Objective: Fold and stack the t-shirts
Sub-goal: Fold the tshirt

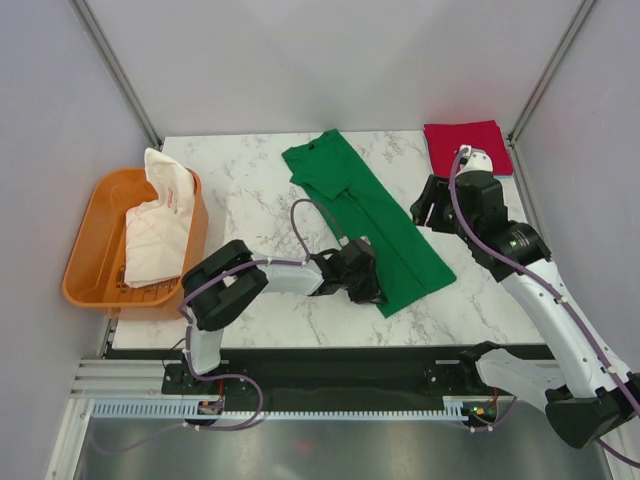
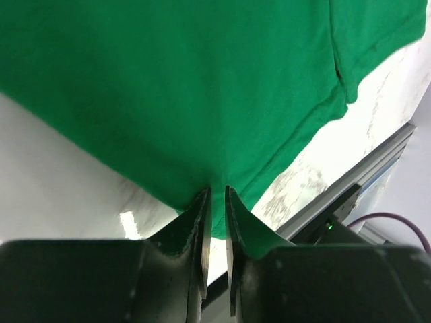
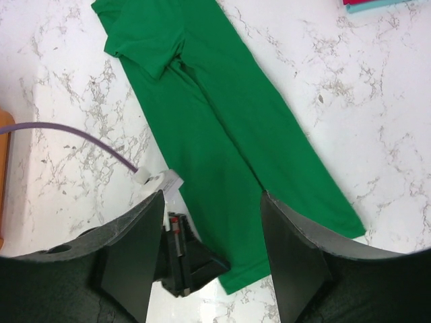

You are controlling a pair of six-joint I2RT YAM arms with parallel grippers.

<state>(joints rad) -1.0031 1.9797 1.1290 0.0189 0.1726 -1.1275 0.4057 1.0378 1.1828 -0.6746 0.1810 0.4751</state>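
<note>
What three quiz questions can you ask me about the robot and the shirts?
1. True or false: the white shirt lies in the tub.
2. Which shirt does the left gripper pinch? A: the red shirt. B: the green shirt. C: the white shirt.
3. Fill the gap: the right gripper hangs over the table with its fingers ____ (open or shut).

Key: 1 true. 2 B. 3 open.
</note>
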